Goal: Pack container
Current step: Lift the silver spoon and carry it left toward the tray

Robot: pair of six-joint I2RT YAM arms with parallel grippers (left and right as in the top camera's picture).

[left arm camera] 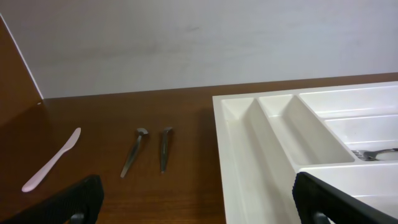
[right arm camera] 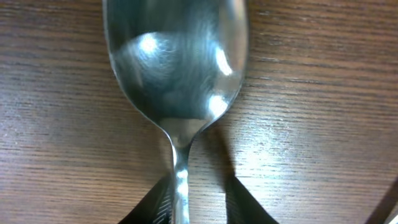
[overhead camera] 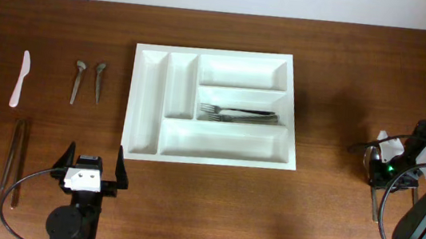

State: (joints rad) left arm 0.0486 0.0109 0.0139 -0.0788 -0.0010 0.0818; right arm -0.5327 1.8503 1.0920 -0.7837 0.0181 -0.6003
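We set the right gripper [right arm camera: 198, 186] narrow astride the spoon [right arm camera: 174, 68] neck, bowl ahead, for a balanced lift; clamping we cannot tell.

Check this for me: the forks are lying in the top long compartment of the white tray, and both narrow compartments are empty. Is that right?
Not quite. The forks lie in the middle one of the three long compartments of the white tray, not the top one, as the overhead view shows. Both narrow compartments are indeed empty.
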